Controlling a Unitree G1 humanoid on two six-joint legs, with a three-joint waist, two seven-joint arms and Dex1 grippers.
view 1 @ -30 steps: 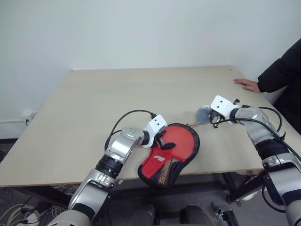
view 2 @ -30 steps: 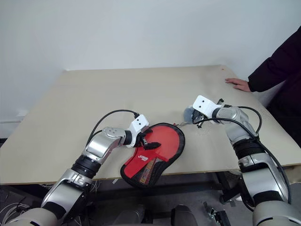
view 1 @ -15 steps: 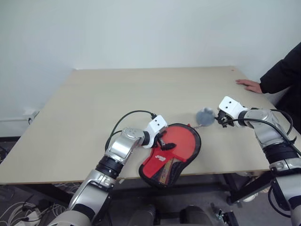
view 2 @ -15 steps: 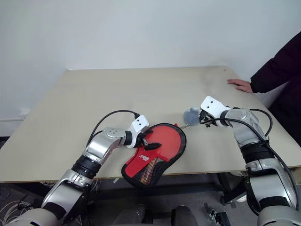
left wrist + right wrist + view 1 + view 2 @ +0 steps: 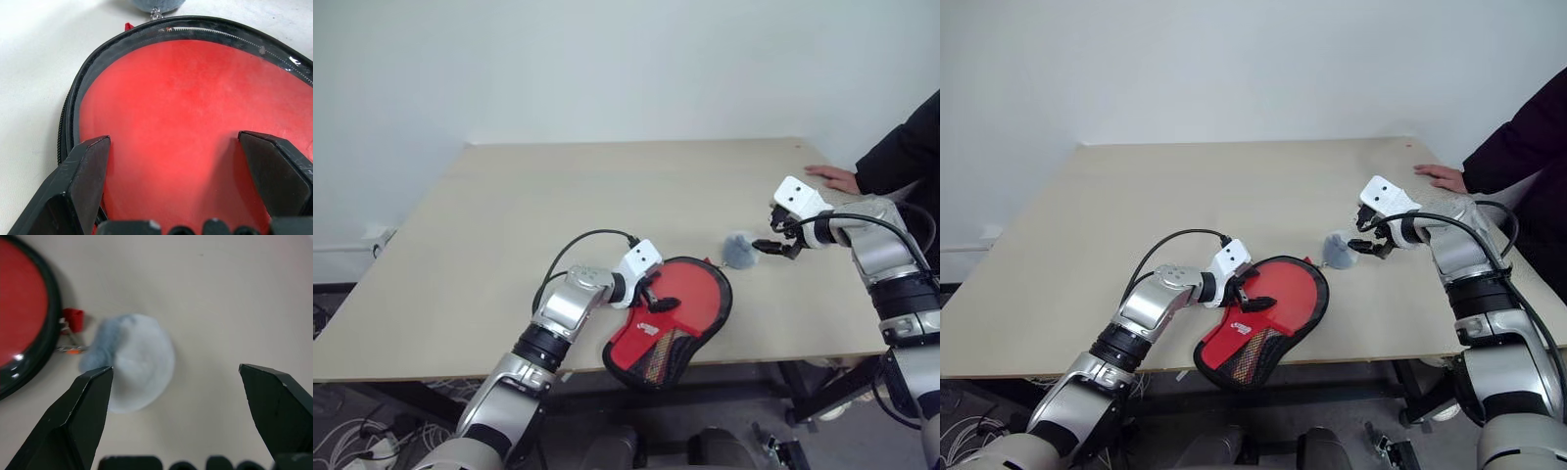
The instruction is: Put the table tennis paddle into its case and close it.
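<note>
Case (image 5: 671, 318) lies at the table's (image 5: 509, 235) near edge, red clear side up, narrow end overhanging; red paddle face shows through the window; left gripper (image 5: 658, 299) rests on it, fingers spread wide — nothing grasped; grey-white ball (image 5: 737, 250) sits just beside the case's zip pull; right gripper (image 5: 775, 245) released, hovering near the ball; a person's hand (image 5: 832, 176) on the far right corner.

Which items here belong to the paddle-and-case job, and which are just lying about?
Belongs to the job:
- case, zipped around its round end
- table tennis paddle, red face showing through the clear side
- grey pom-pom zip pull

Just there:
- table
- person's hand resting on the far corner
</note>
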